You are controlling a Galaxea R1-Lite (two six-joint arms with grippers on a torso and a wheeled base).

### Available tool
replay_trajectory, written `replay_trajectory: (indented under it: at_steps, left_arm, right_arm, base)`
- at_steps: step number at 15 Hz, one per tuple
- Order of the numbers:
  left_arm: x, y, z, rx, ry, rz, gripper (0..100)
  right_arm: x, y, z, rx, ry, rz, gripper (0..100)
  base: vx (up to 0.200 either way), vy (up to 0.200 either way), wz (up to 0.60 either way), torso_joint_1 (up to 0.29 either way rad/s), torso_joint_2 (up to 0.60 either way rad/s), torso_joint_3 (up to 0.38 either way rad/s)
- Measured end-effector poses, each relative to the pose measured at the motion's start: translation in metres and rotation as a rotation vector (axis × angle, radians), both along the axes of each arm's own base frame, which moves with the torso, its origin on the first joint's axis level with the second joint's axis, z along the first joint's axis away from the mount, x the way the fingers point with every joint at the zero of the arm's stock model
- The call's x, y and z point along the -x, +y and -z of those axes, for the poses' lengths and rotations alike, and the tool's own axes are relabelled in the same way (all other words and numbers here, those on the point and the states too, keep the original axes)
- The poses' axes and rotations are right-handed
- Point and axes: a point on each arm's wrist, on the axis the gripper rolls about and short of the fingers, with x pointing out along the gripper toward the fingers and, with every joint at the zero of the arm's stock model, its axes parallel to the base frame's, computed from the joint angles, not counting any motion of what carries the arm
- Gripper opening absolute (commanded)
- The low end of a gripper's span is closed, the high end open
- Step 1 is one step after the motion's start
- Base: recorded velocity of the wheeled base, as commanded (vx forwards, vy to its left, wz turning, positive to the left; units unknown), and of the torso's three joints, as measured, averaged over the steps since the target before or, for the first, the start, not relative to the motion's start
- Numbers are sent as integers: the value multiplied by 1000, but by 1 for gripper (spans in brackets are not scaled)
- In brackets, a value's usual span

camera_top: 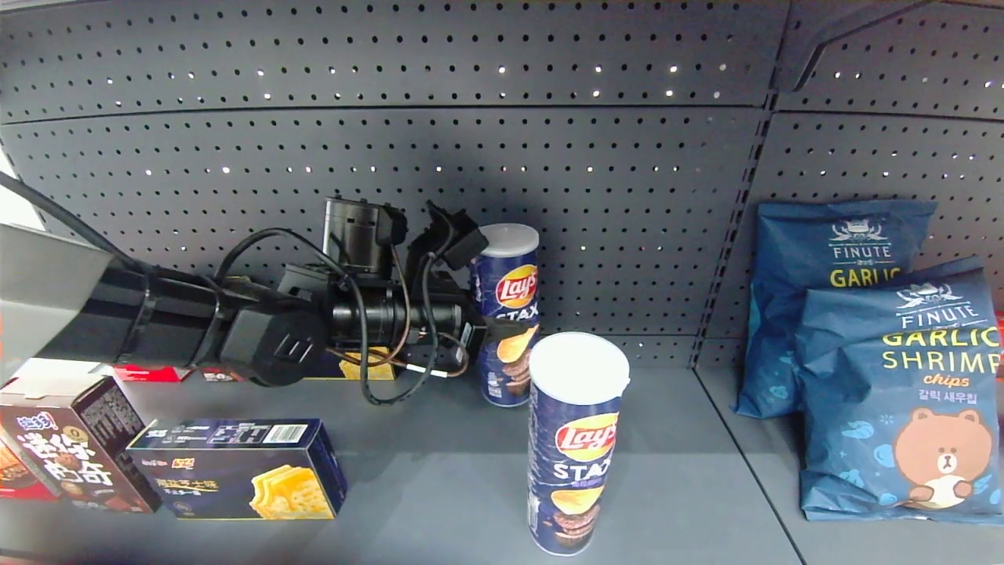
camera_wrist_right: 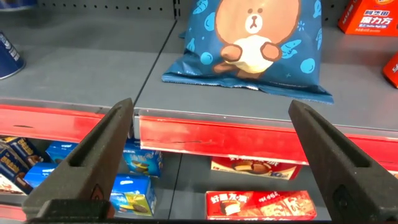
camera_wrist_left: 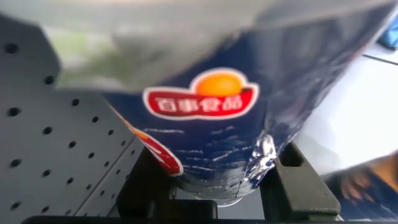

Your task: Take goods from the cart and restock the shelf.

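Left claw (camera_top: 480,333) grips a dark-blue cylindrical white-lidded chip can (camera_top: 508,267), upright on the grey metal shelf (camera_top: 690,471) just behind an identical front can (camera_top: 576,439). Right claw (camera_wrist_right: 211,106) is spread wide, well apart from the front can.

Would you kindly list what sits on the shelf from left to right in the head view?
Brown box, blue cracker box, rear can, front can, blue chip bags.

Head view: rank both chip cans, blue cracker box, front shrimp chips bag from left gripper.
1. Rear chip can, held in left gripper.
2. Front chip can, right-front.
3. Blue cracker box, left-front.
4. Front shrimp chips bag, far right.
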Motion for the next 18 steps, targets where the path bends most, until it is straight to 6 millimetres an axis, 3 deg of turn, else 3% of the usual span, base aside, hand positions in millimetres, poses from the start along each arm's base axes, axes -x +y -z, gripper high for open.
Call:
replay_trajectory:
  at_steps: [8, 16, 17, 18]
  left_arm:
    - [-16, -18, 19, -10, 23, 23, 0]
    - [-24, -23, 30, -23, 19, 31, 0]
    - [-24, -24, 32, -31, 10, 38, 100]
    - [-25, -25, 33, -34, 7, 40, 100]
  right_arm:
    - [0, 0, 0, 0, 1, 0, 100]
    - [0, 0, 0, 0, 2, 0, 100]
    - [0, 0, 0, 0, 2, 0, 100]
    - [0, 0, 0, 0, 2, 0, 100]
  base:
    - [0, 0, 0, 0, 0, 0]
    - [0, 0, 0, 0, 0, 0]
    - [0, 0, 0, 0, 0, 0]
    - [0, 0, 0, 0, 0, 0]
